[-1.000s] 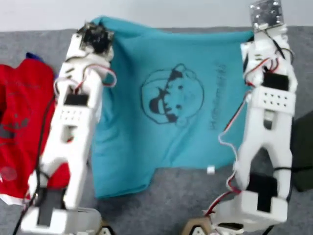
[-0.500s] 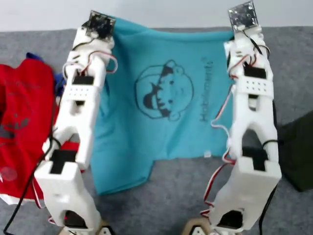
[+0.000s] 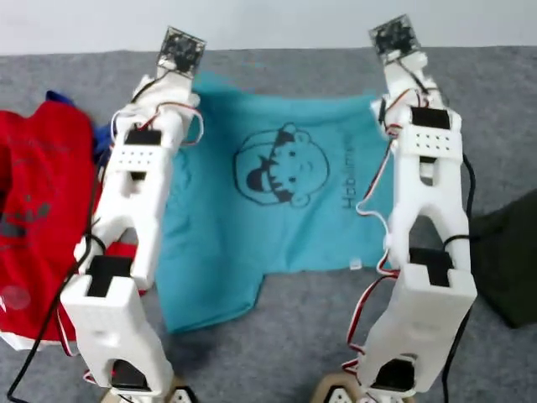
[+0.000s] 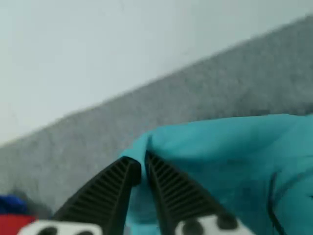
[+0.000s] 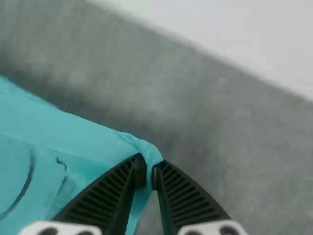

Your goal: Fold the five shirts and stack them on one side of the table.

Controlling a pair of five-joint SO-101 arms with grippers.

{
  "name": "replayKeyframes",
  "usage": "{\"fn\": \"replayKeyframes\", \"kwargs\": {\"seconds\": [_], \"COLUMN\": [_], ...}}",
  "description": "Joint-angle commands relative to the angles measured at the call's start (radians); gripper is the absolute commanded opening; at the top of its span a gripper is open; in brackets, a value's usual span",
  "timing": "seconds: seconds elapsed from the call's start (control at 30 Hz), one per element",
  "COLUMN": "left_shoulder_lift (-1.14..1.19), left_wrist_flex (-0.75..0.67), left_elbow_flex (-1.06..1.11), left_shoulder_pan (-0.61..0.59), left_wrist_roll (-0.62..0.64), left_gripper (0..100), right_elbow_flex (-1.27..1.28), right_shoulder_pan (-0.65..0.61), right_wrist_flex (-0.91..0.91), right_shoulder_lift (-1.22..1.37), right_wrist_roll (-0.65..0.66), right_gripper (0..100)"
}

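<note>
**Early in the job: one shirt in hand, no folded stack to be seen**

You have the teal shirt [image 3: 252,243] lying print-up in the middle of the grey table [image 3: 302,344], between the two arms. Your left gripper [image 4: 143,169] is closed on one far corner, its jaws pinched together with the teal cloth between them. Your right gripper [image 5: 148,171] is clamped the same way on the other far corner. The near hem rests on the table and looks uneven, with one side hanging lower.

I judge this a first fold about to start, with the shirt itself not folded yet. The red shirt [image 3: 38,193] lies loose beside your left arm, with a scrap of blue cloth [image 3: 59,99] at its far edge. A dark cloth [image 3: 508,269] sits near your right arm. None of these looks folded, so nearly all the folding and stacking is ahead of you.
</note>
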Motion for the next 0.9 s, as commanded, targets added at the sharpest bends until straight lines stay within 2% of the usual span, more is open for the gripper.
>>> {"fn": "replayKeyframes", "kwargs": {"seconds": [0.0,0.2,0.37,0.47,0.63,0.8,0.87], "left_shoulder_lift": [-0.054,-0.112,-0.153,-0.167,-0.167,-0.167,-0.164], "left_wrist_flex": [0.253,0.560,0.793,0.918,1.082,1.151,1.191], "left_elbow_flex": [-0.059,-0.102,-0.127,-0.131,-0.128,-0.127,-0.125], "left_shoulder_pan": [0.028,0.061,0.081,0.078,0.058,0.009,-0.006], "left_wrist_roll": [-0.009,-0.017,-0.160,-0.213,-0.287,-0.302,-0.350], "left_gripper": [0,0,0,0,0,0,0], "right_elbow_flex": [-0.060,-0.060,-0.060,-0.060,-0.057,-0.034,-0.011], "right_shoulder_pan": [-0.013,-0.012,-0.005,-0.012,0.008,0.048,0.058], "right_wrist_flex": [0.125,0.300,0.469,0.585,0.750,0.866,0.900], "right_shoulder_lift": [-0.048,-0.099,-0.147,-0.156,-0.157,-0.153,-0.153], "right_wrist_roll": [0.037,0.037,0.046,0.115,0.180,0.241,0.262], "right_gripper": [1.1,1.1,1.2,1.2,1.2,1.1,1.1]}}
